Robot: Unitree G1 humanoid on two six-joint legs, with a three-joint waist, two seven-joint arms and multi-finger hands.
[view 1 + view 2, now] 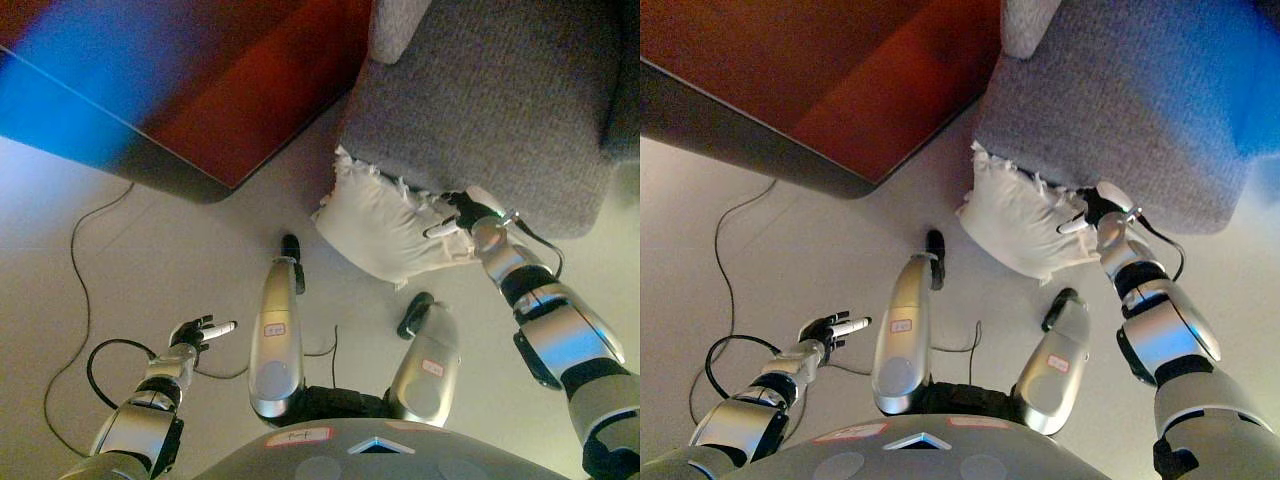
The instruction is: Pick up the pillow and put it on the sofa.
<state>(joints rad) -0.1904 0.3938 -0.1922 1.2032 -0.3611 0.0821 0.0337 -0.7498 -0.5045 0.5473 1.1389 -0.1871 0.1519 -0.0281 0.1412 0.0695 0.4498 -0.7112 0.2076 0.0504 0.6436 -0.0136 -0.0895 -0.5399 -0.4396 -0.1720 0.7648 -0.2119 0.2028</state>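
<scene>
One white fringed pillow [385, 225], leaning against one grey sofa [490, 110]; right hand [460, 215] open at its edge. Left hand [195, 333] empty, fingers relaxed, above floor [150, 260].

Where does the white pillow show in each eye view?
Left eye view: the pillow lies right of centre, on the floor against the grey sofa, the right hand at its right edge.
Right eye view: the pillow lies likewise.
Shared landmark: the sofa.
</scene>
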